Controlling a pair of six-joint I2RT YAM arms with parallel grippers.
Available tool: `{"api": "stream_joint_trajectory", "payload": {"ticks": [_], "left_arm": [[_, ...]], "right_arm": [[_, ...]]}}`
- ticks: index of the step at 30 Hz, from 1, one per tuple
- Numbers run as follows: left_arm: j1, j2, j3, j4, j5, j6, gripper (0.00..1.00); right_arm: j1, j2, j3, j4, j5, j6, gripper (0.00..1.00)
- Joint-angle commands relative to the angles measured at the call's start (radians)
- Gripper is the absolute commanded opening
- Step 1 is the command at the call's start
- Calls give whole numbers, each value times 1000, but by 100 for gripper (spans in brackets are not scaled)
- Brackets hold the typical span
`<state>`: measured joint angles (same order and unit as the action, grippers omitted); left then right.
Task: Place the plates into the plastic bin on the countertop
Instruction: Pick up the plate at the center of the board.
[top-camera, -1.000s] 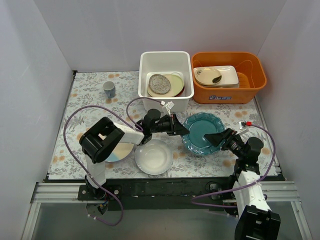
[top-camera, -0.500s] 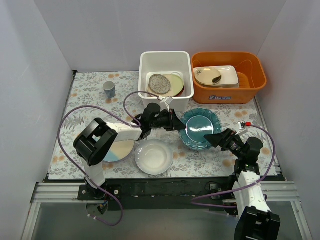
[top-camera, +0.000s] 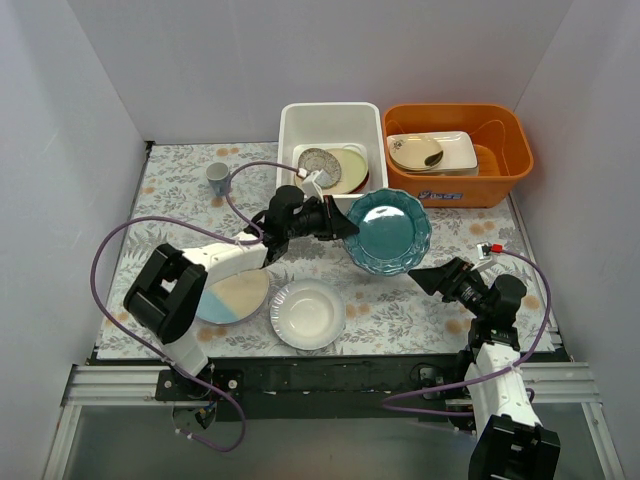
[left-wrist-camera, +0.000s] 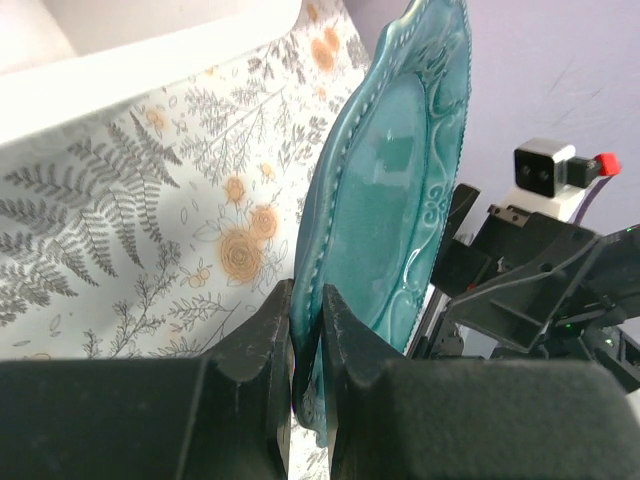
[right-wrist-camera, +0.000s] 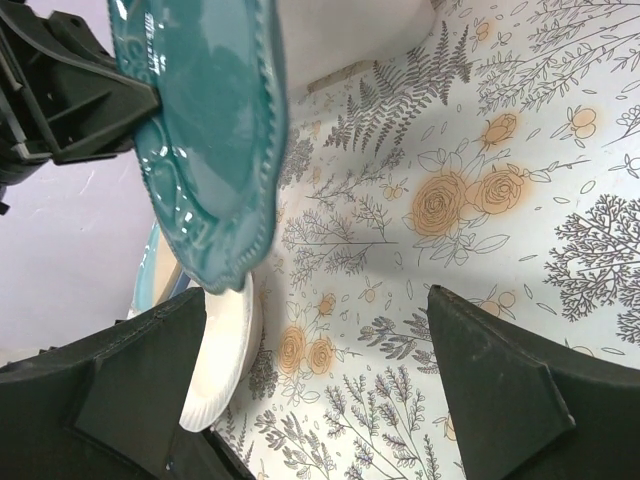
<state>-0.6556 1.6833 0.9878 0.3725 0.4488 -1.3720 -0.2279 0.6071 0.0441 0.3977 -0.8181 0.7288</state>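
Teal plate is hanging tilted above the desk, just in front of the bin, with the left hand clamping its rim. Bin is already holding a few plates. White plate and cream-blue plate are waiting on the desk. Right hand is idling near the teal plate, fingers apart, gripping nothing.

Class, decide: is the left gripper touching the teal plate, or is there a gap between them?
Touching. The left wrist view shows the left gripper with both jaws pressed on the rim of the teal plate, with no gap.

The plate is teal; the countertop shows grey ferns, orange flowers.
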Motion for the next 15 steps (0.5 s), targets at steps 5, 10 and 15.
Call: {"api": "stream_joint_trajectory", "payload": {"ticks": [5, 10, 15], "left_arm": [[54, -148, 112, 43, 7, 13, 0], [77, -152, 146, 20, 8, 21, 0], [96, -152, 187, -10, 4, 36, 0]], "right_arm": [[-2, -18, -130, 10, -9, -17, 98], [-2, -10, -130, 12, -10, -22, 98], [-2, -6, -130, 12, -15, -28, 98]]}}
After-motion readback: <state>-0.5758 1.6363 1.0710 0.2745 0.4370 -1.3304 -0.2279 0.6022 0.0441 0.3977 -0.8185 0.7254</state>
